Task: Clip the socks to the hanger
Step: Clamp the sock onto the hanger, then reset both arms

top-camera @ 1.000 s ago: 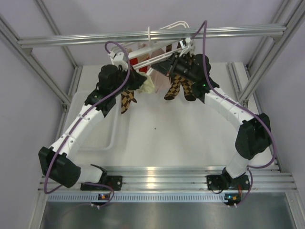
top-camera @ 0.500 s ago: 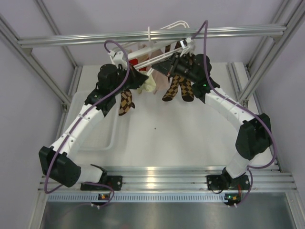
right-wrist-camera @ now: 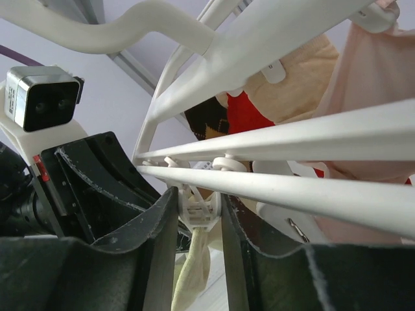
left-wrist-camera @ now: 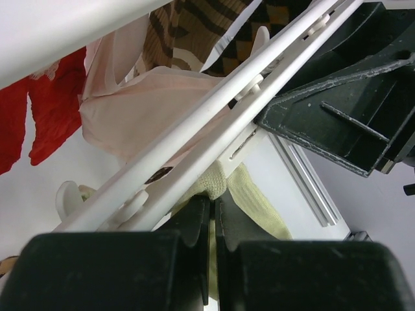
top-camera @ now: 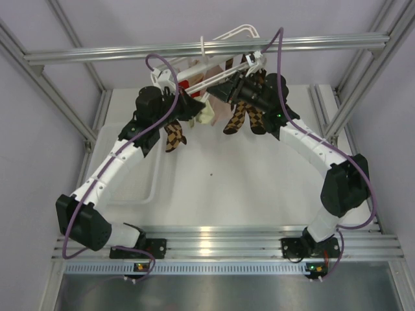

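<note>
The pale cream-yellow fabric sock (right-wrist-camera: 191,275) is hanging with its long axis running straight down from a small white plastic clip (right-wrist-camera: 198,208). The clip is dangling under the bars of the white plastic rectangular drying hanger (right-wrist-camera: 311,133), in the gap between the two wrists. The hanger is hooking over the overhead aluminium bar (top-camera: 97,55), and its frame is slanting from lower left to upper right in the top view.

The left gripper (left-wrist-camera: 211,207) is pinching the sock's knit edge, fingers pressed together. The right gripper (right-wrist-camera: 198,227) is bracketing the clip, fingers slightly apart and close against its sides. I cannot tell whether they are squeezing it.

Brown-and-tan argyle socks (top-camera: 243,118), a red sock (left-wrist-camera: 45,123) and a pink garment (left-wrist-camera: 149,110) are crowding the same frame, dangling around both wrists.

Below, the white tabletop (top-camera: 259,175) is carrying a shallow white tray (top-camera: 139,184). Pale lilac walls (top-camera: 39,149) are enclosing the cell.
</note>
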Tool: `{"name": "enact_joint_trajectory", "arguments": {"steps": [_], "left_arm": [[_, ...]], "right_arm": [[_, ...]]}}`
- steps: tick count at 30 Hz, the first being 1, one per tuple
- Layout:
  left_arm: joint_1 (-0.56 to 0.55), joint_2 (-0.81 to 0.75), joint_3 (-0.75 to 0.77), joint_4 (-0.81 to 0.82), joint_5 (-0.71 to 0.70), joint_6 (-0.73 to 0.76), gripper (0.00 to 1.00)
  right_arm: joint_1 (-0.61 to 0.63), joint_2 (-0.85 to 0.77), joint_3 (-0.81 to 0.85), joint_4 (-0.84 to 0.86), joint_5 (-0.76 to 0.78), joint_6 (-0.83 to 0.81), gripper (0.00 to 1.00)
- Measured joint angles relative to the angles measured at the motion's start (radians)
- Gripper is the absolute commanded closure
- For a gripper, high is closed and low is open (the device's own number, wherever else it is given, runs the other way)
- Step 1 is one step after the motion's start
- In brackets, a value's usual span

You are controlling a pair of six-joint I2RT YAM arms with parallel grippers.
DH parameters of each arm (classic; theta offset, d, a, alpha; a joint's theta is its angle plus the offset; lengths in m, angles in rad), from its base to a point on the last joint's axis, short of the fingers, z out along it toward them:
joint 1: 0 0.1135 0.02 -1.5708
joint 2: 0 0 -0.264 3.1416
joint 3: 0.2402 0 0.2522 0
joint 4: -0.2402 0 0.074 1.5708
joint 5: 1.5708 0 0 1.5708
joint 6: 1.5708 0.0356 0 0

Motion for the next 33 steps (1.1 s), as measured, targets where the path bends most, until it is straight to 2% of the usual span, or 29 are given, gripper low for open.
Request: {"name": "enact_joint_trajectory", "arguments": {"steps": [5, 13, 15, 16, 17, 20, 26, 29, 30, 33], "left_arm": [[0.0, 0.007, 0.0, 0.026, 0.005, 0.0, 1.0], [0.0, 0.01, 0.003, 0.048, -0.005, 0.01, 1.0], [0.0, 0.013, 0.004, 0.048, -0.006, 0.02, 0.88], [0.0, 0.013, 0.004, 0.048, -0.006, 0.025, 0.82], [0.0, 0.013, 0.004, 0.048, -0.006, 0.03, 0.72], [0.0, 0.013, 0.004, 0.048, -0.005, 0.038, 0.6], [0.0, -0.009, -0.016, 0.031, -0.011, 0.066, 0.4], [0.0, -0.055, -0.066, 0.013, -0.01, 0.094, 0.37], [0.0, -0.078, -0.086, -0.005, -0.01, 0.11, 0.31], [0.0, -0.129, -0.127, -0.035, -0.005, 0.156, 0.25]], "right_arm": [[-0.003, -0.002, -0.005, 0.001, -0.015, 0.003, 0.49], [-0.004, -0.002, -0.005, 0.004, -0.041, 0.018, 0.39], [-0.004, -0.002, -0.005, 0.005, -0.045, 0.022, 0.35], [-0.004, -0.003, -0.005, 0.005, -0.047, 0.023, 0.27], [-0.004, -0.004, -0.005, 0.005, -0.05, 0.026, 0.24], [-0.005, -0.008, -0.01, 0.005, -0.052, 0.033, 0.19], [-0.005, -0.041, -0.048, -0.007, -0.051, 0.025, 0.09], [-0.005, -0.077, -0.095, -0.014, -0.051, 0.001, 0.08], [-0.005, -0.092, -0.111, -0.021, -0.052, -0.009, 0.07], [-0.005, -0.145, -0.165, -0.038, -0.055, -0.043, 0.05]]}}
